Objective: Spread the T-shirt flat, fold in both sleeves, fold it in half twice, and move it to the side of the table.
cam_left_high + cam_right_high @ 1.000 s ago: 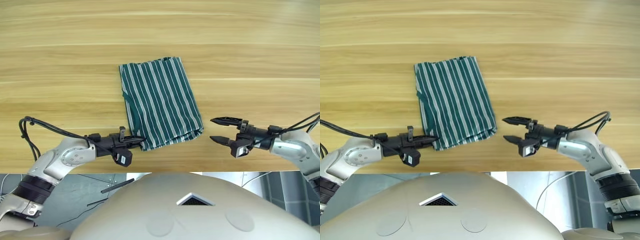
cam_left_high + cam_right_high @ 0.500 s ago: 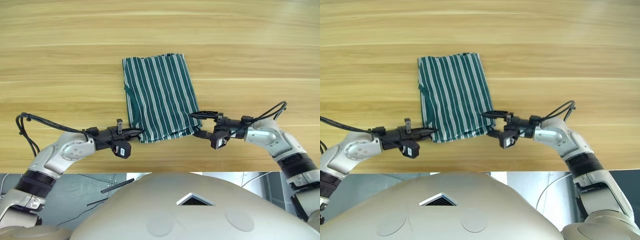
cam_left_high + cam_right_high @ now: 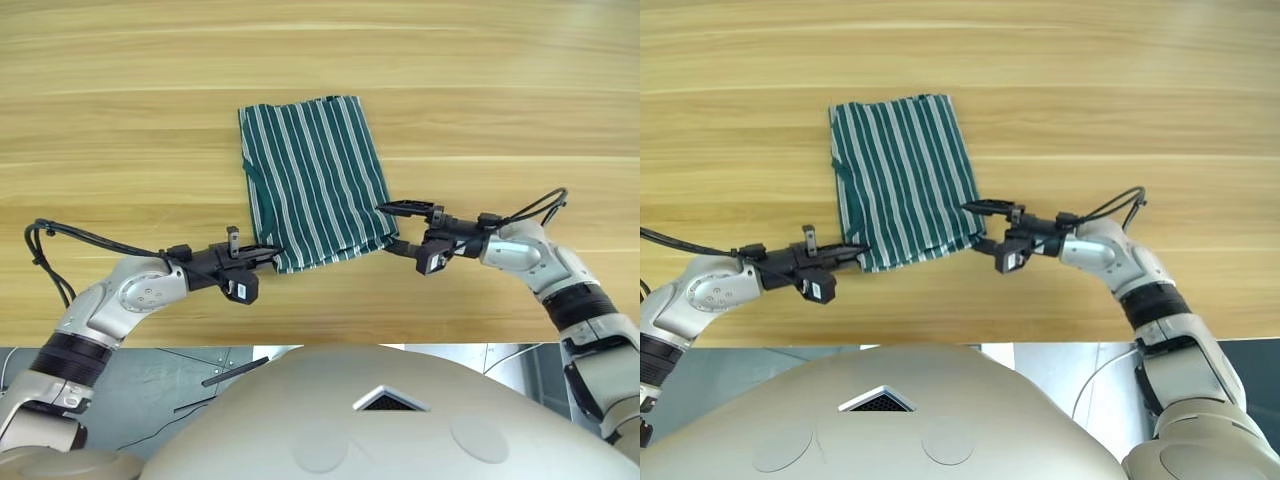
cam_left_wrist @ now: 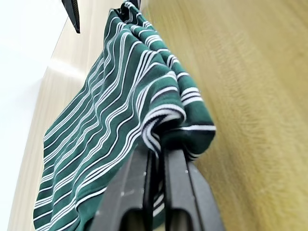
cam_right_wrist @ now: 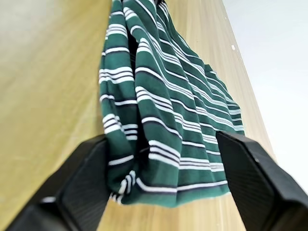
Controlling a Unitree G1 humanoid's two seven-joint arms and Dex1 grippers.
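Observation:
The green T-shirt [image 3: 312, 180] with white stripes lies folded into a narrow rectangle on the wooden table [image 3: 520, 120]. My left gripper [image 3: 272, 256] is shut on the shirt's near left corner, and in the left wrist view the cloth [image 4: 130, 96] bunches over its closed fingers [image 4: 166, 168]. My right gripper [image 3: 394, 228] stands open at the near right corner. In the right wrist view that corner of the T-shirt [image 5: 159, 101] sits between its two spread fingers [image 5: 82, 187].
The table's front edge [image 3: 330, 342] runs just behind both grippers. Bare wood stretches to the left, right and far side of the shirt. Cables loop off both forearms.
My right gripper has swung left from open table to the shirt's near right corner. The left gripper, still holding its corner, has moved a little away from the front edge, sliding the shirt with it.

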